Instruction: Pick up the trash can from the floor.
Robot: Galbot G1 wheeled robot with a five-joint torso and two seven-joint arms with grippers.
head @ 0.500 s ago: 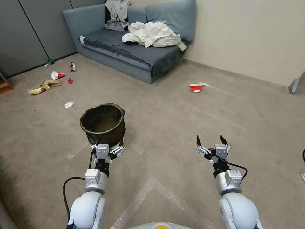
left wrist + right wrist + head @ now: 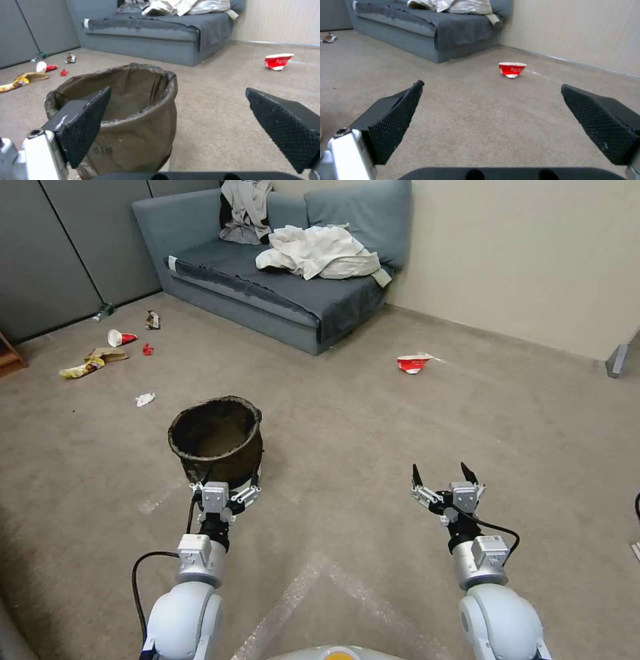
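Bin [image 2: 217,440] stands upright on the floor [image 2: 373,433], just ahead of the left gripper [image 2: 225,488], with the sofa [image 2: 280,280] well beyond it. Left fingers are spread wide: in the left wrist view one finger [image 2: 85,122] overlaps the near rim while the other [image 2: 286,125] hangs out over bare carpet, so the bin sits off-centre in the opening rather than between them. No contact is visible. The right gripper [image 2: 445,475] hovers over open floor, well apart from the bin, its fingers spread too, pointing toward a crushed cup [image 2: 413,363].

The bin looks empty and probably light. Its dark bag liner [image 2: 133,130] is loose and wrinkled, rolled over the rim, so the outer skin is soft and likely slippery; a squeeze on the bag alone may just slide or bunch. The rim should be the stiffest place to grip, with one finger inside and one outside, pinching wall and liner together. A one-sided hold could tip the bin as it rises.
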